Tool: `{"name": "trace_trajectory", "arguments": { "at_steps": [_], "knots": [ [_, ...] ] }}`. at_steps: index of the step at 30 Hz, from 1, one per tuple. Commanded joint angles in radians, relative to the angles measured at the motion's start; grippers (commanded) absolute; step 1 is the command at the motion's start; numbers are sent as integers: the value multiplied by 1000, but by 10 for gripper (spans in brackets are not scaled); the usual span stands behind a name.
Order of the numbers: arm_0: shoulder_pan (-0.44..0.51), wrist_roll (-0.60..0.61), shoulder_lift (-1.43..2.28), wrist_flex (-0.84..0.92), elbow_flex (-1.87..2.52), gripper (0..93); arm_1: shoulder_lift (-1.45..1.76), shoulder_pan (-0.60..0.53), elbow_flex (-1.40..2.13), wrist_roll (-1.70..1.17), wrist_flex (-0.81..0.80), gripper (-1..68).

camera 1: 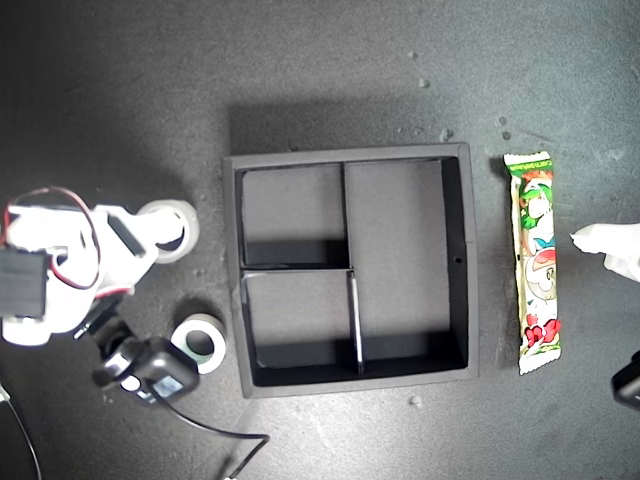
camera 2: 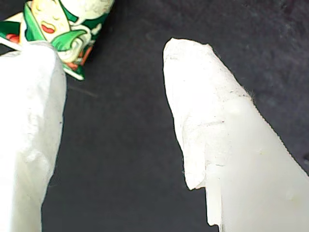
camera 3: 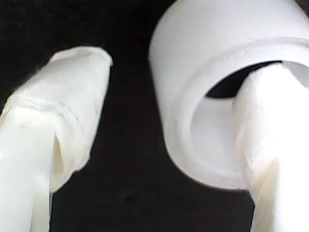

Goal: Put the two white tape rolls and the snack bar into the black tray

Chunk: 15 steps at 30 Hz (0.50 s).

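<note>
The black tray (camera 1: 461, 262) sits mid-table with three compartments, all bare. Two white tape rolls lie off its side toward the exterior view's left: the wide roll (camera 1: 176, 228) and, nearer the tray, the small roll (camera 1: 203, 343), with a black cabled device (camera 1: 152, 371) beside it. One snack bar (camera 1: 533, 264) lies along the opposite wall. My second gripper (camera 3: 171, 130) straddles the wide roll's wall, jaws apart, one finger (camera 3: 270, 145) in its hole. My first gripper (camera 2: 113, 125) hangs wide beside the bar, holding nothing.
</note>
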Motion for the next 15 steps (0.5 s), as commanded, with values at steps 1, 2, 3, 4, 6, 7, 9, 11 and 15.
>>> {"name": "trace_trajectory", "arguments": {
  "at_steps": [1,2,3,4,6,7,9,11,15],
  "knots": [
    [-26,-6,-9,-66,8,178,2,8,11,-25,-34,110],
    [-34,-2,-12,-95,29,176,2,8,18,-35,-44,109],
    [-41,2,-15,-121,48,174,2,5,25,-49,-57,114],
    [-48,6,-17,-140,63,172,2,3,32,-58,-69,119],
    [-57,9,-17,-167,86,167,2,0,51,-75,-91,134],
    [-61,8,-14,-184,101,159,2,-2,60,-83,-103,140],
    [-75,2,0,-216,127,134,2,-5,74,-100,-124,152],
    [-87,0,25,-241,152,98,-3,-11,78,-120,-144,160],
    [-121,5,44,-265,178,30,-103,-28,18,-166,-173,178]
  ]
}}
